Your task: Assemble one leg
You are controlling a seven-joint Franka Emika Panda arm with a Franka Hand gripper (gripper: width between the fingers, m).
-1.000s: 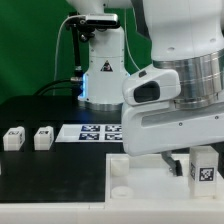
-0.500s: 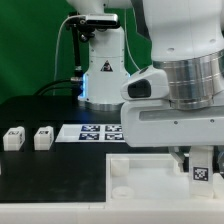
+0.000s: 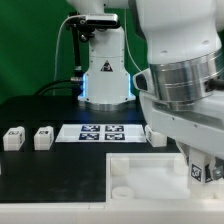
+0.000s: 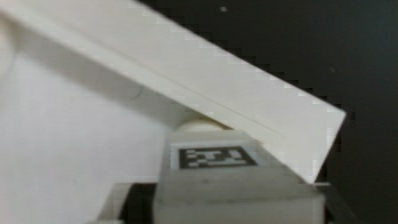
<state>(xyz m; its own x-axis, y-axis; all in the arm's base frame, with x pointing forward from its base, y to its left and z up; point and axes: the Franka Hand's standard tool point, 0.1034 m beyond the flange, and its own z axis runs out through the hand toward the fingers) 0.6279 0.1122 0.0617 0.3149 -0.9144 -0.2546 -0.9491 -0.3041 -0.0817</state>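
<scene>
My gripper (image 3: 203, 168) is shut on a leg (image 3: 197, 171), a small white block with a black-and-white tag, held low at the exterior view's right over the far right part of the large white rimmed tabletop (image 3: 140, 176). In the wrist view the held leg (image 4: 217, 160) fills the space between my gripper's (image 4: 222, 208) jaws, its tag facing the camera. Its tip is right at the tabletop's raised rim (image 4: 214, 70); contact cannot be told. Two more legs (image 3: 13, 138) (image 3: 43, 137) lie at the exterior view's left.
The marker board (image 3: 98, 132) lies flat behind the tabletop. Another small white block (image 3: 156, 136) sits by its right end, partly hidden by my arm. My arm's base (image 3: 103, 70) stands at the back against the green backdrop.
My gripper has turned in place, turning the leg with it. The loose legs have not moved.
</scene>
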